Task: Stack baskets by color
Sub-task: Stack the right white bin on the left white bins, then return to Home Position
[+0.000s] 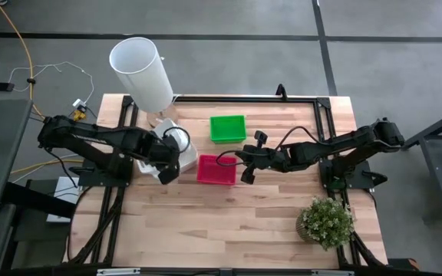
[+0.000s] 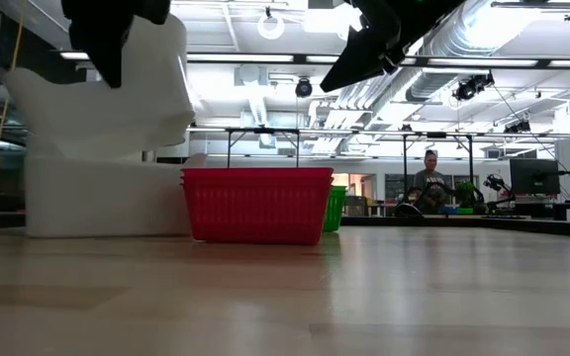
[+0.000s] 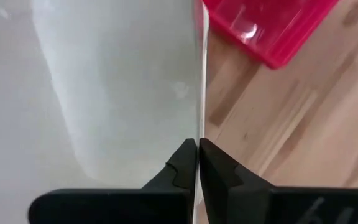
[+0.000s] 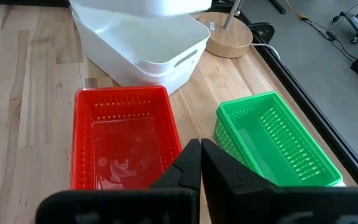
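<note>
My left gripper [image 3: 198, 146] is shut on a white basket [image 2: 107, 99] and holds it up over a second white basket [image 2: 107, 198] that stands on the table. A red basket [image 1: 216, 170] stands just right of them. Behind it, a green basket [image 1: 228, 128] sits toward the far edge. My right gripper [image 4: 201, 155] is shut on nothing and hovers above the table by the red basket's right side [image 1: 245, 172]. My left gripper pinches the white basket's thin side wall at its upper edge [image 3: 201, 118] between its two fingers, one inside the basket and one outside. The fingers come steeply from above. The basket hangs tilted below them over the other white basket; whether its low end touches that one, I cannot tell.
A tall white cylinder [image 1: 140, 73] stands on a round wooden base at the far left. A small potted plant [image 1: 326, 222] sits near the front right. A black frame runs along the table's far and right edges. Bare wood lies toward the near edge.
</note>
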